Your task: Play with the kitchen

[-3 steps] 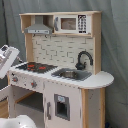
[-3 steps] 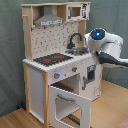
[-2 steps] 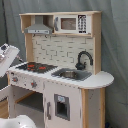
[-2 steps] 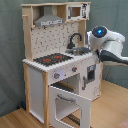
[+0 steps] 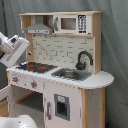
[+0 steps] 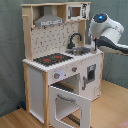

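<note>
The tall white and pale-wood toy kitchen [image 6: 60, 70] stands on the wooden floor [image 6: 15, 119], rigid and probably heavy; only its parts move (swung-open oven door [image 6: 67, 102], knobs [image 6: 56, 76]). Gripper visible, fully open.

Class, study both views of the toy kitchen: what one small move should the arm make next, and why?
Probably lower the arm toward the sink. In the second exterior view it hangs beside the faucet, above the counter. The oven door already hangs open, so the sink area seems the nearest thing to play with.
</note>
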Tool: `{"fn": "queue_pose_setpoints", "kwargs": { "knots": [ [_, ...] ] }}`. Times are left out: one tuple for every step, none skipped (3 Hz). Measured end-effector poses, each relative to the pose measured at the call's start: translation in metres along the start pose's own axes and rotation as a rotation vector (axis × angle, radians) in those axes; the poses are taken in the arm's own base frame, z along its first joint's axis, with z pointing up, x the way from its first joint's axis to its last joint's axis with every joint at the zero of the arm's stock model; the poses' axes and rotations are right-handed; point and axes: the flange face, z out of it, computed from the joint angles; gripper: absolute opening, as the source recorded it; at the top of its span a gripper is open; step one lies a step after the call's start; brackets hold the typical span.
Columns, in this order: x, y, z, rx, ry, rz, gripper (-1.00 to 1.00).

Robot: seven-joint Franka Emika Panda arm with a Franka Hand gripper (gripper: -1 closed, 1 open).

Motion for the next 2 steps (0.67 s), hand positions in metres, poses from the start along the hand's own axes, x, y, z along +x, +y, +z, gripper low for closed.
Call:
{"fn": "queue_pose_setpoints", "kwargs": {
  "knots": [
    [0.027, 0.005, 0.020, 0.039, -0.006, 0.046, 1.00],
    [0.053, 0.013, 0.043, 0.078, -0.018, 0.088, 1.00]
  ]
}}
